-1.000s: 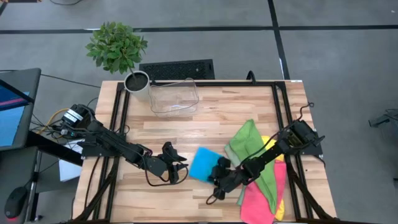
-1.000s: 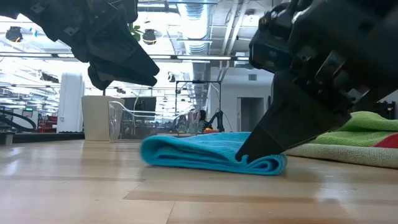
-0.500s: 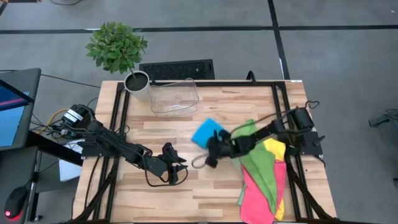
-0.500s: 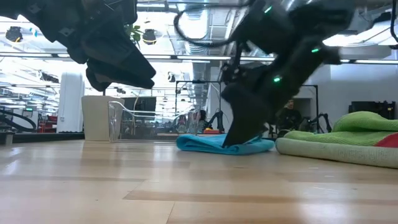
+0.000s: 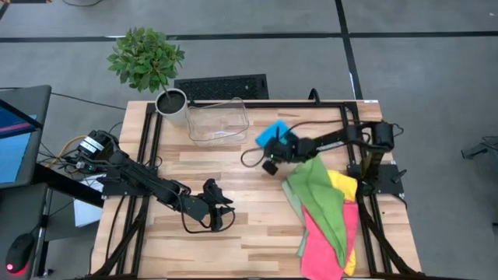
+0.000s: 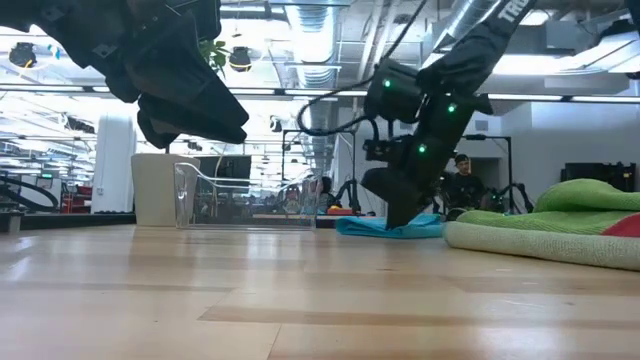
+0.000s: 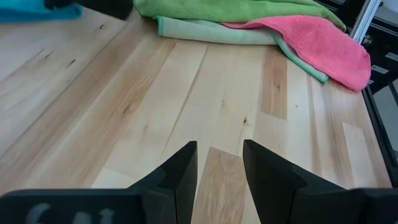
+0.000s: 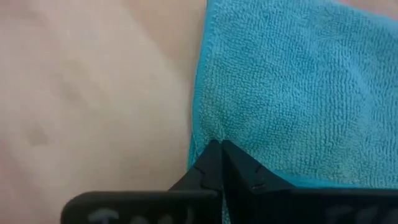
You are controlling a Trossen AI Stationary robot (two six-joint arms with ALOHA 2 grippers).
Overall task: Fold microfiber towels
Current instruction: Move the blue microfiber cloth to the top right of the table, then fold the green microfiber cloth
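Note:
A folded blue microfiber towel (image 5: 271,133) lies flat on the table's far half, just right of the clear bin. My right gripper (image 8: 217,147) comes down on it near a corner. Its fingers are shut and show in the low view as the right gripper (image 6: 401,219) on the blue towel (image 6: 388,228). A loose pile of green (image 5: 319,193), pink (image 5: 319,246) and yellow (image 5: 343,186) towels lies at the right. My left gripper (image 7: 219,150) hangs open over bare wood near the front, left of centre (image 5: 215,215). My right gripper has its shut fingertips on the blue towel's top, close to a corner and beside one edge (image 8: 200,127). The cloth puckers into a small crease (image 8: 216,132) that runs to the fingertips. The fingers slant steeply down from the table's right. The towel lies flat on the table.
A clear plastic bin (image 5: 217,121) and a potted plant (image 5: 171,101) stand at the far edge, left of the blue towel. The towel pile (image 7: 249,18) fills the right near quarter. Black frame rails (image 5: 352,148) run along the table's sides. Bare wood lies between the two grippers.
My right gripper has swept from the table's near middle toward the far edge and the bin, tipping steeper. The blue towel has slid along the table with it, still folded, from beside the pile to just right of the bin.

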